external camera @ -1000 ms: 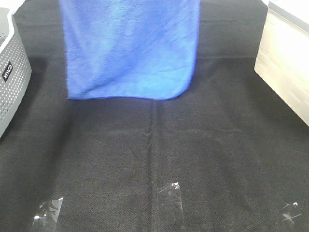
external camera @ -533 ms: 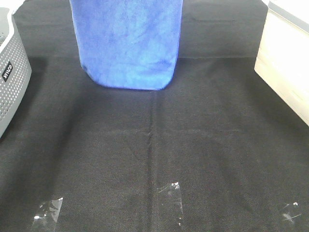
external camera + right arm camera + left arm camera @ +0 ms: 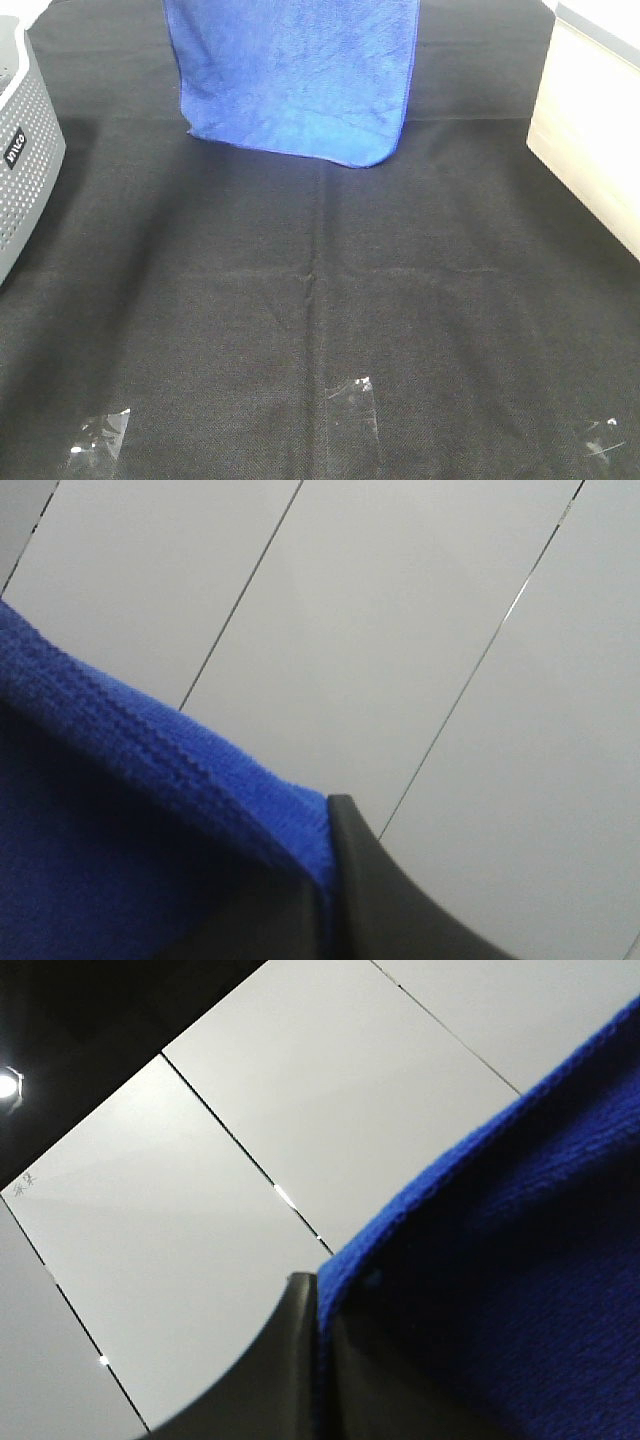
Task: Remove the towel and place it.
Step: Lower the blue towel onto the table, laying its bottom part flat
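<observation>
A black cloth [image 3: 320, 300] covers the whole table, with a crease down its middle. At its left edge stands one grey perforated basket [image 3: 25, 150] and at its right edge one pale box [image 3: 590, 140]. Along the near edge lie three scraps of clear tape [image 3: 355, 410].

One blue towel [image 3: 295, 75] hangs down from the top of the high view over the far part of the cloth, its lower hem slanting. Its upper edge and both grippers lie outside that view. The wrist views supply them — each looks up at white ceiling panels [image 3: 250, 1080], and the left one also takes in a single lamp [image 3: 8, 1083].

The left gripper [image 3: 318, 1305] is closed, with the towel's stitched edge pinched against its one visible dark finger. The right gripper [image 3: 325, 840] is closed on the towel's hem too — again only one finger shows.
</observation>
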Motion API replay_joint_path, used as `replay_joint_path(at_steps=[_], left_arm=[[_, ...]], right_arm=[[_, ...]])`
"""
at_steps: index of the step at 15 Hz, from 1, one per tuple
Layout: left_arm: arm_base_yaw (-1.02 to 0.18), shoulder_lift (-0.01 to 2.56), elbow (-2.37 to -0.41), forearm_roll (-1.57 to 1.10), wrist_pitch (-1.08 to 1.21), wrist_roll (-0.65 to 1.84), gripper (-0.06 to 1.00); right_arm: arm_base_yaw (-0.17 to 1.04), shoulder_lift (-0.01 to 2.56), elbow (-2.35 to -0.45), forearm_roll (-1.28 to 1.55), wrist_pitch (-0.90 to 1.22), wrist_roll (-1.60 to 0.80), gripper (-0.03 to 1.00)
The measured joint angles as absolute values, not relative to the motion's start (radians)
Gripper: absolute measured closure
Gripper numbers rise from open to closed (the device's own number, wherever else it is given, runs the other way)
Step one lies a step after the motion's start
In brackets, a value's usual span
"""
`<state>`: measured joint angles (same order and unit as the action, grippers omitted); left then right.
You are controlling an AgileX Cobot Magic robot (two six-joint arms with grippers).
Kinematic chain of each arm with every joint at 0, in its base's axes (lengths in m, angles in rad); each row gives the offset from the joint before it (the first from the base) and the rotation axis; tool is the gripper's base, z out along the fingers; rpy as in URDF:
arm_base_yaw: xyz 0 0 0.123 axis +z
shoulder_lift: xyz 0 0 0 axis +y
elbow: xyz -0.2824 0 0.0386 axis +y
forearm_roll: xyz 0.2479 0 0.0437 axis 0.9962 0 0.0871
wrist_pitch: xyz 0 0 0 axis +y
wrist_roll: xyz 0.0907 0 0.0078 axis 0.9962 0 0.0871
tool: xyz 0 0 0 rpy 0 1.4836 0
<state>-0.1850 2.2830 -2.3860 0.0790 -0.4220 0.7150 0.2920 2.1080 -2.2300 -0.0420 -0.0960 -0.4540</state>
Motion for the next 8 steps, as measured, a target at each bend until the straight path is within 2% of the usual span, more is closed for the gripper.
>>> replay_joint_path(at_steps=[8], left_arm=[[-0.185,2.283,-2.386,0.086,-0.381,0.698,0.94]], right_arm=[[0.292,2.105,-2.230,-0.032,0.000,-0.428,0.96]])
